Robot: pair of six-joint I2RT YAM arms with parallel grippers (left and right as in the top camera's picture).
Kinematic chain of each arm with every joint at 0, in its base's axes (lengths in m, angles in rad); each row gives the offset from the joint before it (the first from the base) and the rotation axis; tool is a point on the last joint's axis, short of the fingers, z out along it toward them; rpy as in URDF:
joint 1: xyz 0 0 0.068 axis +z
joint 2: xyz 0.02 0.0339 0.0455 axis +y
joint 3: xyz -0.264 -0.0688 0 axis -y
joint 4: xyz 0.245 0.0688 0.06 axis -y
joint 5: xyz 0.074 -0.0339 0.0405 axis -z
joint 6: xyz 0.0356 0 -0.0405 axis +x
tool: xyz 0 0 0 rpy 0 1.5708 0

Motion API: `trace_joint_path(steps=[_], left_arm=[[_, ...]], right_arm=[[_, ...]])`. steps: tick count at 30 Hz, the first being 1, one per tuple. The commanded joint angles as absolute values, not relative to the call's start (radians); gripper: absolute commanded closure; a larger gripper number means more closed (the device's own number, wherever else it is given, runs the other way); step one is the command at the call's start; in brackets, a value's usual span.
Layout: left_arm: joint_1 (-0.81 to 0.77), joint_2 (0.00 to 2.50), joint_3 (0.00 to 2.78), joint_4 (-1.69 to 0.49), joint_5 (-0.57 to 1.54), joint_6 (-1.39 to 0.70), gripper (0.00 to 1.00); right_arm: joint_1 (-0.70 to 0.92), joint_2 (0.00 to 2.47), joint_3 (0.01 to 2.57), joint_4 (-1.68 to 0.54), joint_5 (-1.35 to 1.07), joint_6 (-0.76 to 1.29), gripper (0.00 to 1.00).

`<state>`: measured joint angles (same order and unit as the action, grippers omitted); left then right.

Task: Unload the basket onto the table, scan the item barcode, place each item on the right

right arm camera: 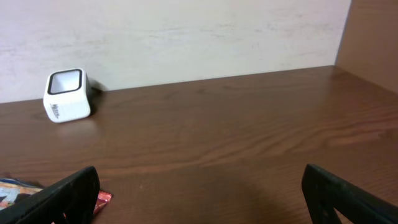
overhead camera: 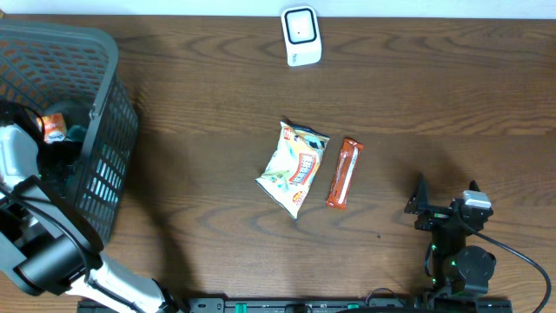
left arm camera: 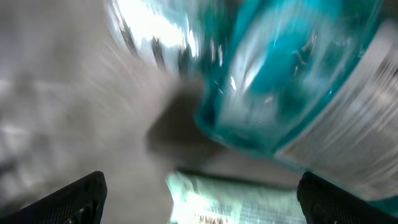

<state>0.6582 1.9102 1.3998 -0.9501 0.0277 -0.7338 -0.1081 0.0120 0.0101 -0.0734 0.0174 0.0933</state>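
Observation:
My left arm (overhead camera: 19, 156) reaches down into the grey mesh basket (overhead camera: 104, 165) at the table's left edge. The left wrist view is blurred. There my left gripper (left arm camera: 202, 198) is open, its fingers (left arm camera: 78, 199) spread wide around a pale green packet (left arm camera: 236, 199) without touching it. A teal packet (left arm camera: 280, 81) fills the space above. A white barcode scanner (overhead camera: 301, 36) stands at the table's far edge. My right gripper (right arm camera: 202, 196) is open and empty, well above the table at the front right (overhead camera: 445, 200).
On the table's middle lie a white and yellow snack bag (overhead camera: 294, 167) and a red bar (overhead camera: 344, 173). An orange item (overhead camera: 54, 128) shows inside the basket. The right wrist view shows the scanner (right arm camera: 65, 94) by the back wall.

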Motion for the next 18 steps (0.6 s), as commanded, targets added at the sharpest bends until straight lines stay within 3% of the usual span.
trace_joint_path(steps=[1, 10, 18], left_arm=[[0.656, 1.923, 1.391, -0.964, 0.179, -0.687, 0.02], [0.648, 1.945, 1.368, -0.947, 0.224, -0.686, 0.02], [0.612, 1.997, 1.254, -0.806, 0.224, -0.684, 0.02]], right_arm=[[-0.117, 0.009, 0.005, -0.074, 0.012, 0.077, 0.01], [-0.117, 0.009, 0.005, -0.074, 0.012, 0.077, 0.01], [-0.117, 0.009, 0.005, -0.074, 0.012, 0.077, 0.01]])
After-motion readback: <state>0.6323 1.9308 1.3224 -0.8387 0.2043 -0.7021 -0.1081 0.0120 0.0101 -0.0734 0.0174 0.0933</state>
